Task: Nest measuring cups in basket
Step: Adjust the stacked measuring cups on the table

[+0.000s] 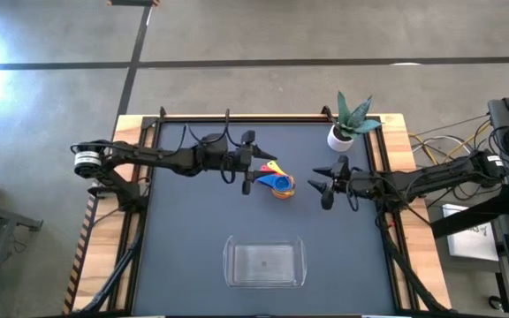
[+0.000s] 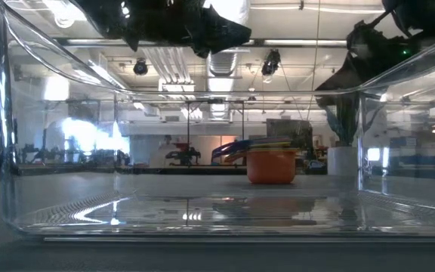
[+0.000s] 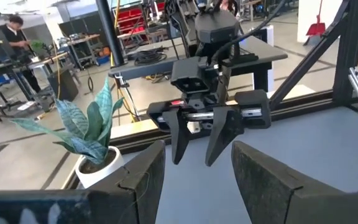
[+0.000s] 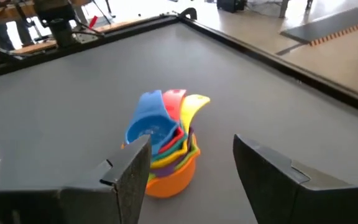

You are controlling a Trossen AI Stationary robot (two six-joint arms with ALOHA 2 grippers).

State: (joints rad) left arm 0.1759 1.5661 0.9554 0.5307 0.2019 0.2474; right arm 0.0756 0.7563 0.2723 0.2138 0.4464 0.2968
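Sitting in the middle of the dark worktop (image 1: 193, 212) is a stack of small round plastic measuring cups (image 1: 278, 182), nested one inside the other. The orange cup (image 4: 169, 177) is at the bottom and the blue cup (image 4: 149, 129) is on top, with red and yellow handles poking out behind. The stack rests on the worktop and nothing holds it.

The clear plastic basket with rounded corners (image 1: 264, 262) sits well apart from the stack, near the front edge, with nothing in it.

The left end effector (image 1: 251, 167) hangs just beside the stack, its fingers spread with nothing between them. The right end effector (image 1: 322, 185) is near the stack on the other side, its fingers (image 4: 129, 171) spread wide and pinching nothing.

A small white pot with a green spiky plant (image 1: 346, 124) stands near the back right corner.
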